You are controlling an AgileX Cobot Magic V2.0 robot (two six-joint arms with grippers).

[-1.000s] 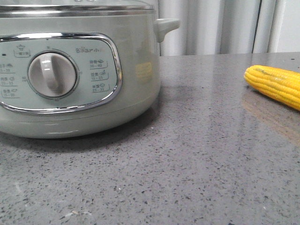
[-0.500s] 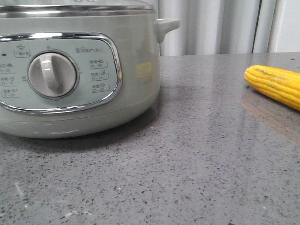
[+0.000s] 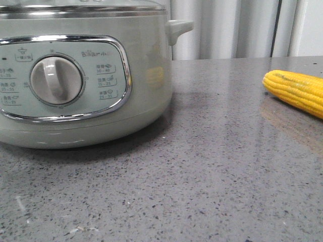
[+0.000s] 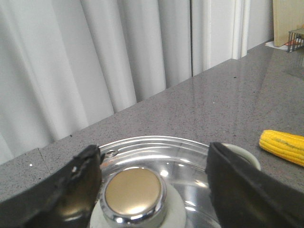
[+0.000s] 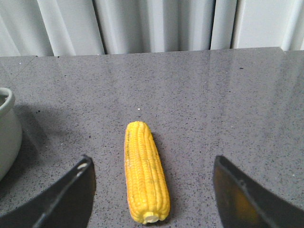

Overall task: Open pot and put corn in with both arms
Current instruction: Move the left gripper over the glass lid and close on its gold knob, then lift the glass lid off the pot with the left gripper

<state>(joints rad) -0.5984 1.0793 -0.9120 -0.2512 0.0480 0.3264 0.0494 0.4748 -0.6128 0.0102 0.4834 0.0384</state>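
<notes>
The sage-green pot (image 3: 146, 75) stands at the left of the front view with its glass lid (image 4: 199, 161) on. My left gripper (image 4: 152, 185) is open over the lid; its black fingers (image 4: 71, 190) stand on either side of the chrome-and-gold knob (image 4: 134, 192), one finger close to it, the other well apart. The yellow corn (image 5: 145, 173) lies on the grey counter, also at the right edge of the front view (image 3: 298, 91) and in the left wrist view (image 4: 282, 145). My right gripper (image 5: 152, 194) is open with a finger on each side of the cob, above it.
The grey speckled counter (image 3: 217, 176) runs back to white curtains (image 3: 227, 27). The pot's small side handle (image 3: 177, 27) juts toward the corn. A tan board and a small wire rack (image 4: 294, 38) stand at the counter's far corner.
</notes>
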